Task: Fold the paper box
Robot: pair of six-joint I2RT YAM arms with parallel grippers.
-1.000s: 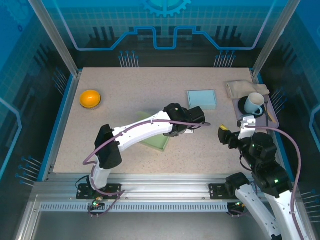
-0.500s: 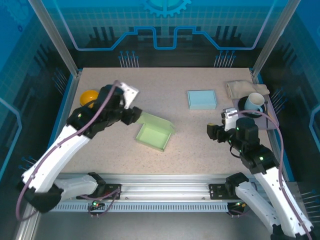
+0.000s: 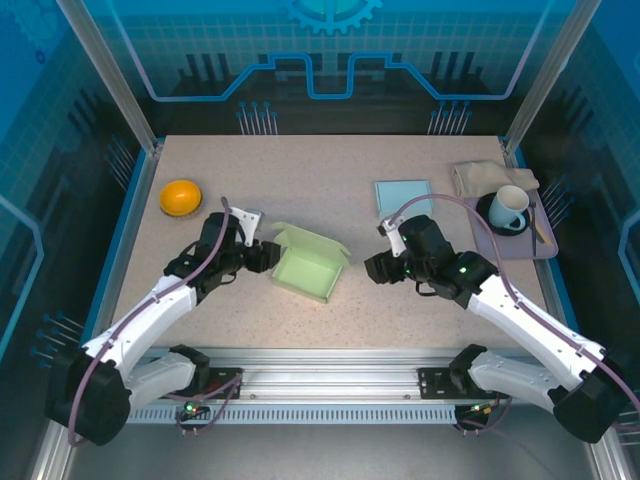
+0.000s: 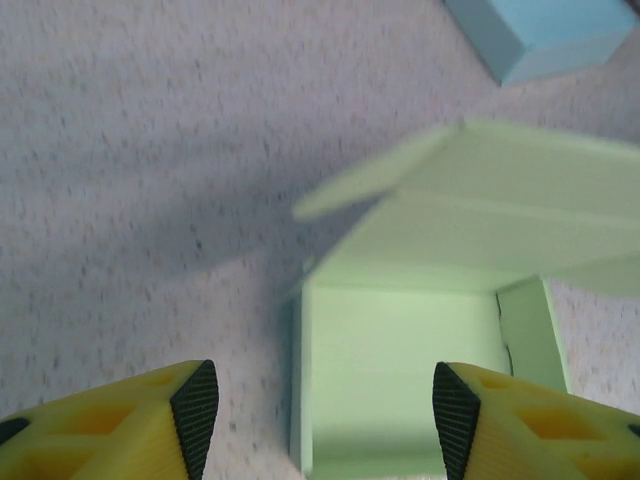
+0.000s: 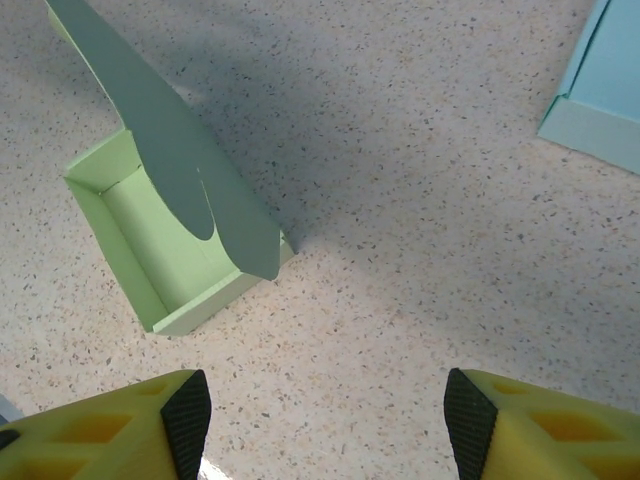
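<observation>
The light green paper box [image 3: 308, 272] lies open in the middle of the table, its lid flap [image 3: 312, 240] raised at the far side. My left gripper [image 3: 264, 257] hovers at the box's left edge, open. In the left wrist view, the box's near wall [image 4: 300, 380] sits between the fingertips [image 4: 196, 408] of the left gripper [image 4: 325, 415], and the tray [image 4: 410, 350] is empty. My right gripper [image 3: 374, 268] is open just right of the box, apart from it. From the right wrist, the box [image 5: 150, 255] is up and to the left, with bare table between the jaws of the right gripper [image 5: 325, 420].
A pale blue box [image 3: 404, 197] lies beyond the right gripper. An orange bowl [image 3: 181, 196] sits at the far left. At the far right, a purple tray [image 3: 540, 245] carries a mug [image 3: 510, 208], with a folded cloth [image 3: 490, 177] behind it.
Both arms have come in to the green box: the left from beyond its right side to its left edge, the right from the table's right side. The lid flap now stands a little higher.
</observation>
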